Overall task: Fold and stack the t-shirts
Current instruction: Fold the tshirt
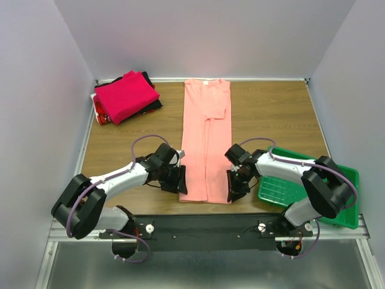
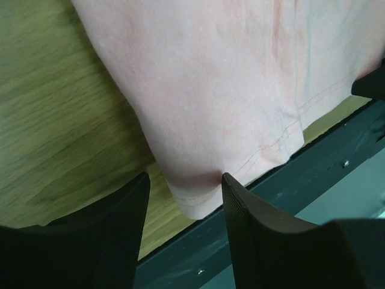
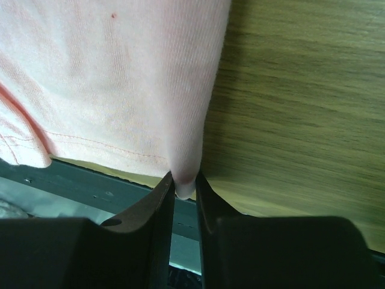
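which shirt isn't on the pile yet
The salmon-pink t-shirt, lying long in the middle; the magenta one tops the folded pile at the far left corner.

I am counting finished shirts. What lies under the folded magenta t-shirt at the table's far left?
Edges of a black cloth and a red cloth stick out beneath the folded magenta t-shirt. How many garments they are cannot be seen: the magenta one covers the rest.
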